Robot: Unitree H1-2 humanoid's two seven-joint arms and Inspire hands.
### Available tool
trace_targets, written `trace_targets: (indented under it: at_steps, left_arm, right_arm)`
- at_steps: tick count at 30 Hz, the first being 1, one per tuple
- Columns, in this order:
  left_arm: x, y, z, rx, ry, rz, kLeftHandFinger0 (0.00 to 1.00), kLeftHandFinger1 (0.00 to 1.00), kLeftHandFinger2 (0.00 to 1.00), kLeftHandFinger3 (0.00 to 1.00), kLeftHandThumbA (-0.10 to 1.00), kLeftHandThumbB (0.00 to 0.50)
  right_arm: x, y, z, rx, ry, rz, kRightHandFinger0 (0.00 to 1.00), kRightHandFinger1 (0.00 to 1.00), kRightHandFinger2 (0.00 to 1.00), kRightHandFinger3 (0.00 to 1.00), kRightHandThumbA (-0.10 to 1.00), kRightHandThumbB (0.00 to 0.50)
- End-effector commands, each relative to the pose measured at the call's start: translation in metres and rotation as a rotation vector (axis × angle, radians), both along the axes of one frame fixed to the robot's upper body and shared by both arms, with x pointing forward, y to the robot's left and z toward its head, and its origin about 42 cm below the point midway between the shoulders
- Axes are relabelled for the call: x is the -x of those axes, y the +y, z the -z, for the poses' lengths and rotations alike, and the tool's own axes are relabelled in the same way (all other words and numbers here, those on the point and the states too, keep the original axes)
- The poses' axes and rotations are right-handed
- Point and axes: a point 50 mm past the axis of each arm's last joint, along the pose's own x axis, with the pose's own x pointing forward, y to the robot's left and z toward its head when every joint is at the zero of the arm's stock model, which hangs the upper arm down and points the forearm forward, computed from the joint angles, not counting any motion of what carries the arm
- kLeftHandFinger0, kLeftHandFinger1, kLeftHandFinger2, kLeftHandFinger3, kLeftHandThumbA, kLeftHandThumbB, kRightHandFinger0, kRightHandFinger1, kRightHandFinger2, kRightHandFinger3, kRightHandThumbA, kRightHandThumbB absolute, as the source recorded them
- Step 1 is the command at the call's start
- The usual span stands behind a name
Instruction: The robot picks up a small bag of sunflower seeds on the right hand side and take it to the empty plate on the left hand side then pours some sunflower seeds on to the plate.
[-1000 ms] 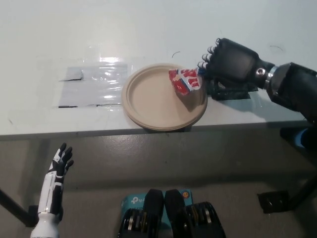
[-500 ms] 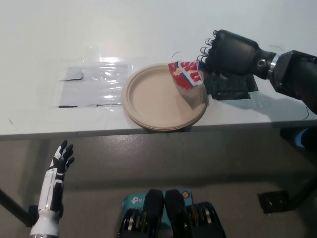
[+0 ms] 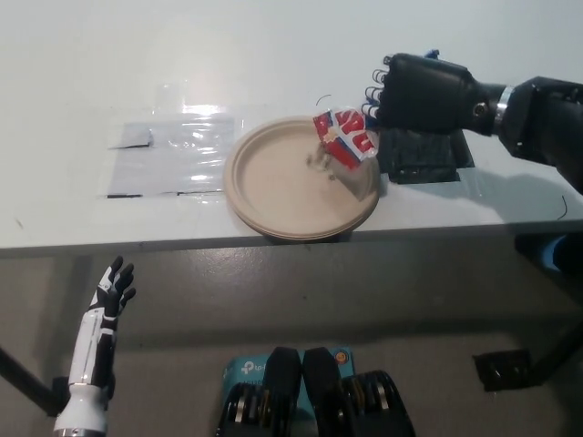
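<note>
Two things have changed over the last second, as we read it: the right robot hand (image 3: 414,91) has lifted a little and rolled further over, and the seed bag (image 3: 346,137) it pinches now hangs tipped above the right side of the plate (image 3: 273,177). A faint blurred speckle shows on the plate just left of the bag, where the earlier views showed bare plate. We take that as the first seeds falling, so the pour has probably begun; we would call the task well along, with the carry done.

The bag sits clear of the plate's surface, its lower corner pointing down and left, its upper edge against the black fingertips. The plate rests near the front edge of the bench (image 3: 109,82), beside a clear plastic sheet (image 3: 168,155) taped flat. A dark block (image 3: 424,159) lies on the bench under the right wrist.

We cannot see the bag's mouth, nor how many seeds have landed; the speckle is too smeared to count. The left robot hand (image 3: 111,291) hangs low at the lower left, below the bench edge, fingers spread and holding nothing.
</note>
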Motion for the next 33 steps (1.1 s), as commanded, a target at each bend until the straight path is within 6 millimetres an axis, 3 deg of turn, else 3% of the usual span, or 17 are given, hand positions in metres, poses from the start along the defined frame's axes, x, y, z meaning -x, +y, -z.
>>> trace_targets:
  at_steps: [1,5,13,15,16,17,19,20,21,22,24,26,28,30,33]
  left_arm:
    - [-0.005,0.002,-0.015,-0.019,-0.054,0.013,1.00,1.00,1.00,1.00,1.00,0.323]
    - [-0.006,0.000,-0.016,-0.010,-0.052,0.019,1.00,1.00,1.00,1.00,1.00,0.327]
    - [-0.009,-0.001,-0.017,-0.035,-0.068,0.014,1.00,1.00,1.00,1.00,1.00,0.324]
    - [-0.010,-0.003,-0.017,-0.033,-0.072,0.016,1.00,1.00,1.00,1.00,1.00,0.325]
    - [-0.010,-0.002,-0.017,-0.038,-0.074,0.016,1.00,1.00,1.00,1.00,1.00,0.322]
    - [-0.008,-0.003,-0.016,-0.037,-0.073,0.016,1.00,1.00,1.00,1.00,1.00,0.322]
    - [-0.006,-0.001,-0.016,-0.047,-0.072,0.014,1.00,1.00,1.00,1.00,1.00,0.319]
    - [-0.006,0.001,-0.015,-0.046,-0.069,0.014,1.00,1.00,1.00,1.00,1.00,0.314]
    - [-0.006,0.001,-0.015,-0.043,-0.068,0.014,1.00,1.00,1.00,1.00,1.00,0.313]
    - [-0.006,0.000,-0.014,-0.035,-0.069,0.014,1.00,1.00,1.00,1.00,1.00,0.309]
    - [-0.005,0.001,-0.014,-0.034,-0.066,0.007,1.00,1.00,1.00,1.00,1.00,0.320]
    - [-0.005,0.001,-0.013,-0.027,-0.064,0.002,1.00,1.00,1.00,1.00,1.00,0.335]
    - [-0.005,0.001,-0.012,-0.033,-0.064,0.002,1.00,1.00,1.00,1.00,1.00,0.340]
    - [-0.005,0.001,-0.012,-0.032,-0.064,0.001,1.00,1.00,1.00,1.00,1.00,0.337]
    - [-0.003,-0.001,-0.010,-0.037,-0.056,0.000,1.00,1.00,1.00,1.00,1.00,0.338]
  right_arm:
    - [-0.006,0.010,-0.065,0.039,-0.141,-0.045,0.00,0.00,0.27,0.03,-0.10,0.266]
    - [-0.005,0.014,-0.068,0.050,-0.146,-0.053,0.00,0.00,0.25,0.11,-0.10,0.270]
    - [-0.005,0.016,-0.059,-0.043,-0.142,-0.038,0.00,0.00,0.20,0.03,-0.10,0.307]
    - [-0.004,0.010,-0.045,-0.175,-0.124,-0.011,0.00,0.00,0.23,0.10,-0.10,0.316]
    - [-0.003,0.006,-0.031,-0.235,-0.112,0.010,0.00,0.00,0.26,0.24,-0.10,0.317]
    - [-0.003,0.005,-0.028,-0.240,-0.107,0.017,0.00,0.00,0.26,0.28,-0.10,0.318]
    - [-0.002,-0.001,-0.005,-0.337,-0.009,0.107,0.00,0.00,0.36,0.27,-0.10,0.316]
    - [-0.001,-0.003,0.005,-0.375,0.009,0.119,0.00,0.00,0.38,0.19,-0.10,0.320]
    - [0.000,-0.005,0.011,-0.409,0.028,0.123,0.00,0.00,0.38,0.18,-0.10,0.323]
    - [0.001,-0.008,0.019,-0.438,0.061,0.156,0.00,0.00,0.40,0.22,-0.10,0.315]
    - [0.003,-0.011,0.032,-0.498,0.086,0.182,0.00,0.00,0.44,0.14,-0.10,0.339]
    - [0.006,-0.014,0.044,-0.600,0.134,0.193,0.00,0.00,0.42,0.07,-0.10,0.301]
    - [0.008,-0.015,0.052,-0.646,0.162,0.210,0.00,0.01,0.51,0.06,-0.10,0.239]
    - [0.010,-0.016,0.059,-0.675,0.175,0.224,0.00,0.02,0.60,0.07,-0.10,0.226]
    - [0.014,-0.015,0.073,-0.718,0.209,0.246,0.00,0.02,0.62,0.09,-0.10,0.230]
